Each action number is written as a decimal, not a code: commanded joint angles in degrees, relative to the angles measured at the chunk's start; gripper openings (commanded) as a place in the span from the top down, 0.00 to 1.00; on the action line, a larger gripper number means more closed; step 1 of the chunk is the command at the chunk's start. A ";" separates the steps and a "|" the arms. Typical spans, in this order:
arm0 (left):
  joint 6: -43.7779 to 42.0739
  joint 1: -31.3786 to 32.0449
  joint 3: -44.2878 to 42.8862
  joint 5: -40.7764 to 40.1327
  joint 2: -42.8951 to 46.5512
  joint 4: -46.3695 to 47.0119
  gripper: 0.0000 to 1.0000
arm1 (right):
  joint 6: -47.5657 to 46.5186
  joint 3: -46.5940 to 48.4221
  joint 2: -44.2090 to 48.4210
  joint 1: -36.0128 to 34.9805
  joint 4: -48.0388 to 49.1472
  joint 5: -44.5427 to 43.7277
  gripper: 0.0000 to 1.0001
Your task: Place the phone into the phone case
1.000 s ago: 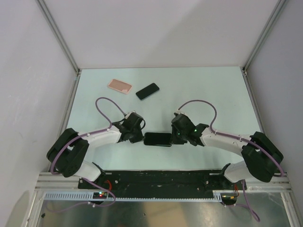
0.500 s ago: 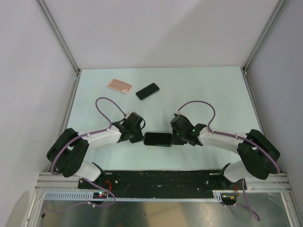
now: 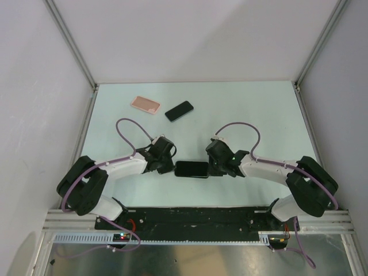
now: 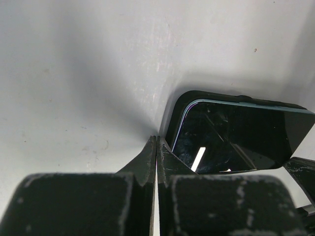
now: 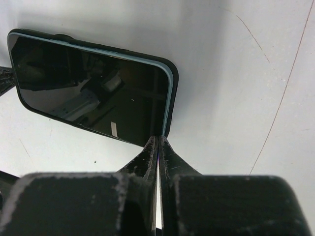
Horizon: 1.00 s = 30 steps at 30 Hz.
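Observation:
A black phone [image 3: 191,169] lies flat near the table's front, between my two grippers. Its dark glossy screen [image 5: 93,93] has a thin pale-blue edge inside a black surround. My left gripper [image 3: 171,168] is shut with nothing between its jaws, and its tip [image 4: 156,140] sits at the corner of the phone's [image 4: 231,137] left end. My right gripper [image 3: 211,168] is also shut and empty, its tip [image 5: 158,139] pressed against the phone's right short edge. The salmon-pink phone case [image 3: 145,104] lies far back on the left, away from both grippers.
A second black slab [image 3: 179,111] lies tilted just right of the pink case. Grey walls with metal posts enclose the pale table [image 3: 253,109] on three sides. A black rail [image 3: 190,217] carries the arm bases along the near edge.
The right gripper's jaws have closed fully and the right arm has edged slightly left against the phone's end. The left arm and the phone have stayed put.

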<state>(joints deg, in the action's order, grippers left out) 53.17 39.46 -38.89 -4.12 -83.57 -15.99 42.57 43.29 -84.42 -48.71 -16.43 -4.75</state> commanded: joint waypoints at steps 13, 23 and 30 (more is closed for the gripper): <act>0.95 0.10 0.23 1.65 0.00 0.90 1.00 | -0.05 0.30 -7.64 -2.37 -0.11 -3.12 0.99; -1.88 -2.84 -0.62 0.78 3.45 -0.40 0.95 | -7.03 8.39 2.17 1.25 -5.32 -6.20 0.74; -3.27 -4.03 0.08 -0.13 8.37 -3.40 0.89 | -12.66 13.76 -1.46 6.96 -1.85 -4.46 0.68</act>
<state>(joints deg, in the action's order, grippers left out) 51.77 35.79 -38.89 -3.42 -79.24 -17.82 34.72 52.12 -83.48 -43.77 -20.64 -8.58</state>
